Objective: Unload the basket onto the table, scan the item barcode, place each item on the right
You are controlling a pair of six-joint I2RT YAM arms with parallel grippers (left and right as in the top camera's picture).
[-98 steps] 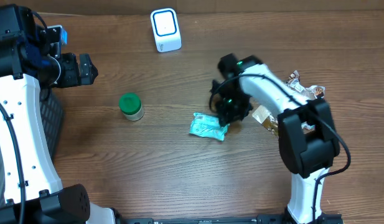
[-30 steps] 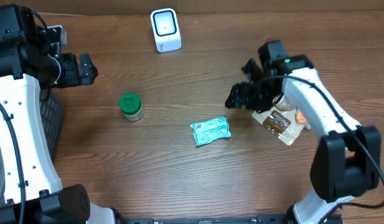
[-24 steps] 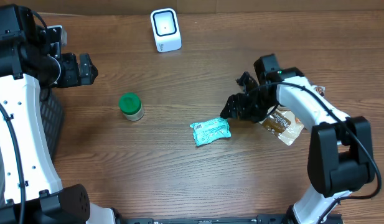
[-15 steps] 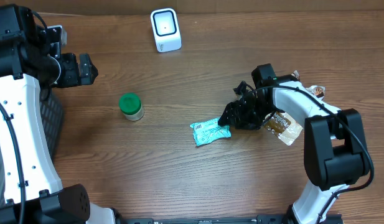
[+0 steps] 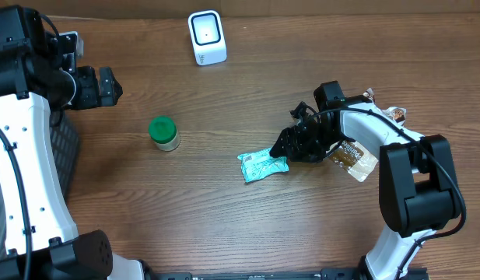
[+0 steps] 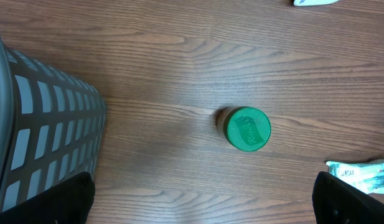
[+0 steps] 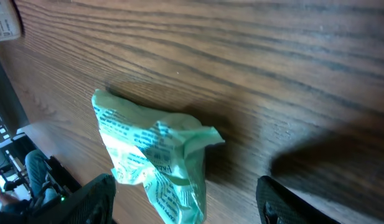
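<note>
A crumpled teal packet [image 5: 263, 165] lies on the wooden table near the middle. My right gripper [image 5: 285, 148] is low at the packet's right end, open. In the right wrist view the teal packet [image 7: 155, 163] reaches in between my spread fingers [image 7: 95, 199], and they are not closed on it. The white barcode scanner [image 5: 207, 37] stands at the back of the table. My left gripper [image 5: 107, 85] hangs open at the far left, holding nothing, and its own view shows bare wood between the fingertips [image 6: 73, 200].
A green-lidded jar [image 5: 163, 132] stands left of centre, also visible in the left wrist view [image 6: 246, 129]. A brown snack packet [image 5: 353, 152] and foil wrappers [image 5: 387, 113] lie under and behind my right arm. A grey mesh basket [image 6: 36, 124] sits at the far left.
My right gripper has swung left and down from beside the brown packet to the teal packet's right end. The packet has turned a little; the jar and left arm have not moved.
</note>
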